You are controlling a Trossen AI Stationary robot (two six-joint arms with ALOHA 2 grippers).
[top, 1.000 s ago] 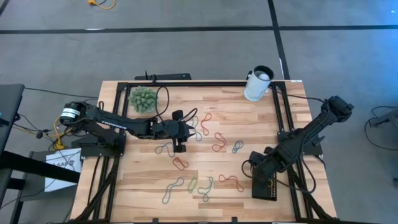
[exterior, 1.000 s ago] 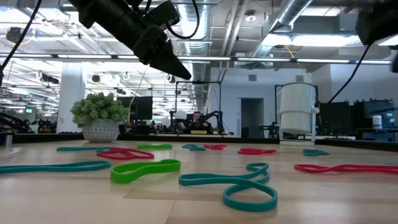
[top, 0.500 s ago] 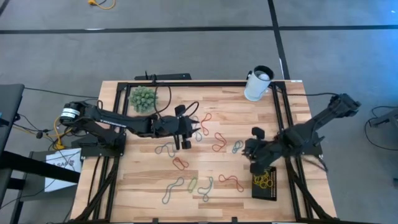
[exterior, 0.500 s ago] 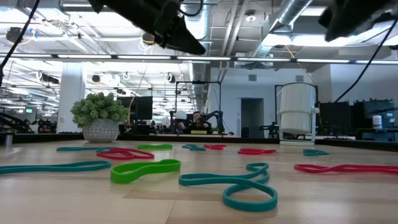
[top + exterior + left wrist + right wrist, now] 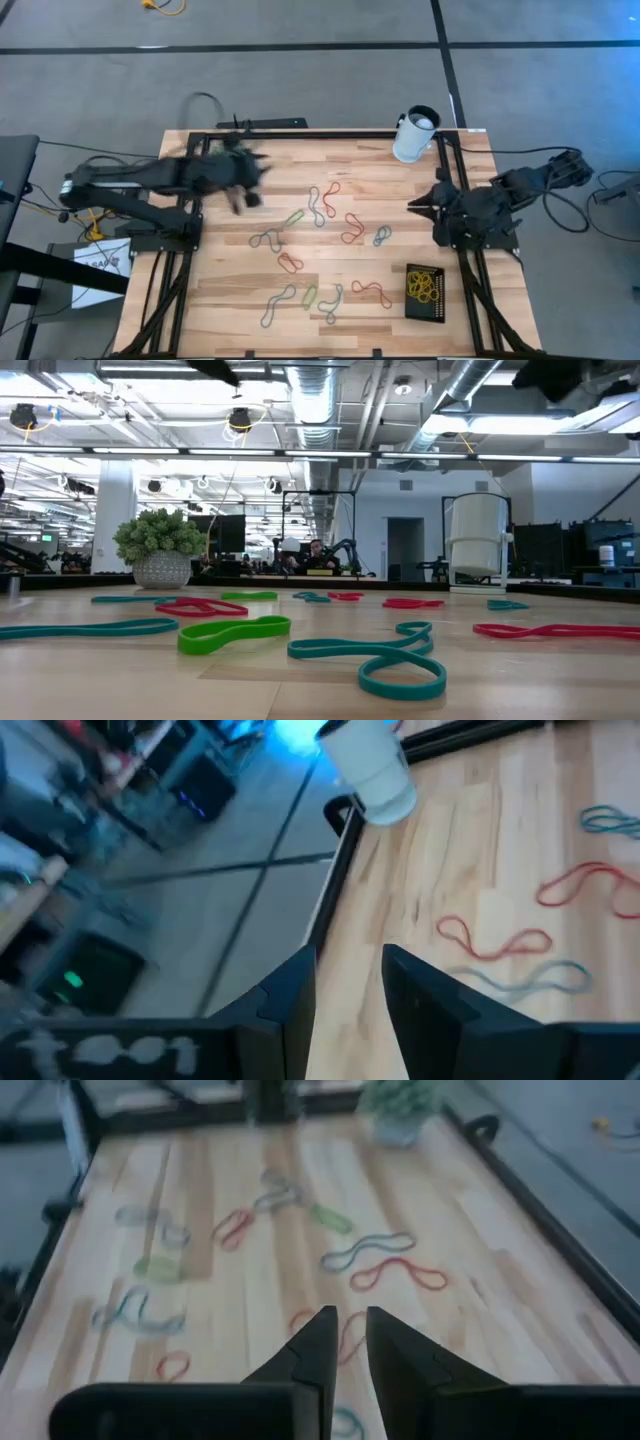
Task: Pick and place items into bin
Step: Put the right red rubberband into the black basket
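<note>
Many rubber-band loops lie flat on the wooden table: a red one (image 5: 352, 228), a green one (image 5: 293, 218), a grey one (image 5: 278, 300), and in the low view a green one (image 5: 233, 632) and a teal one (image 5: 380, 660). The black bin (image 5: 440, 308) sits near the table's right near corner with yellow loops (image 5: 423, 288) inside. My left gripper (image 5: 255, 180) hangs high over the far left of the table, open, with nothing between its fingers (image 5: 290, 995). My right gripper (image 5: 415, 204) hangs high by the right edge, narrowly open and empty (image 5: 351, 1342).
A white cup (image 5: 413, 135) stands at the far right corner. A green spiky ball in a pot (image 5: 160, 550) stands at the far left, under my left arm in the high view. Black rails (image 5: 455, 180) frame the table's edges.
My left gripper has risen from the loops at mid-table and drawn back toward the table's left and far edges. My right gripper has lifted off the bin, turned, and drawn back toward the far edge, uncovering the yellow loops in the bin.
</note>
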